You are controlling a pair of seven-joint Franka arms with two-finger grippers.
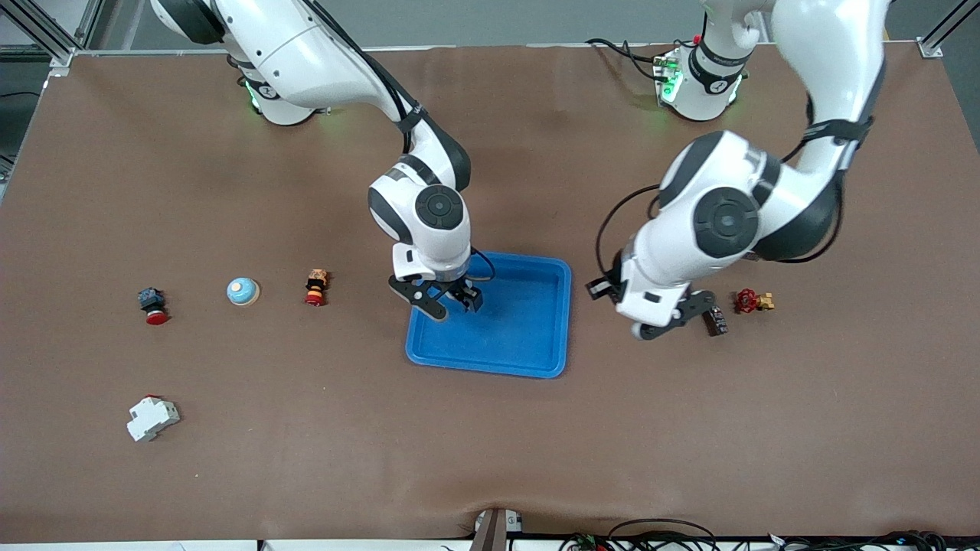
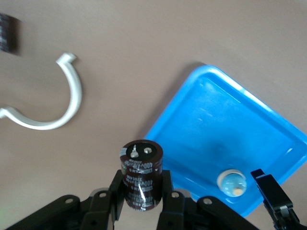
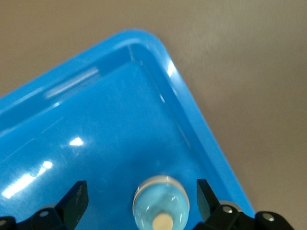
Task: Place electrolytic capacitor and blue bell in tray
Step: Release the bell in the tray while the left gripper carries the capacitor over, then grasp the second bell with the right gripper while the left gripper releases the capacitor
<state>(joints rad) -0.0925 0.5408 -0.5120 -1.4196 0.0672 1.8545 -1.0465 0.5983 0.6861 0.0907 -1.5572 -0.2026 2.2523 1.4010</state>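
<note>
Bell (image 3: 161, 200) lies released in our tray (image 3: 201, 124) between wide right gripper (image 3: 141, 201) jaws; left gripper (image 2: 140, 191) clamps capacitor (image 2: 141, 173), probably tray-bound.

In the tray (image 1: 536, 344): the bell (image 3: 160, 203)
It lies toward nine o'clock; the capacitor (image 2: 141, 175) hangs over the table (image 1: 490, 459) at three.

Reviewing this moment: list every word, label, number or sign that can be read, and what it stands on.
None can be read for certain.
Electrolytic capacitor, held in the shut left gripper: pale print on its dark sleeve, too blurred to read.
Blue bell in the tray, between the open right gripper's fingers: no text.
</note>
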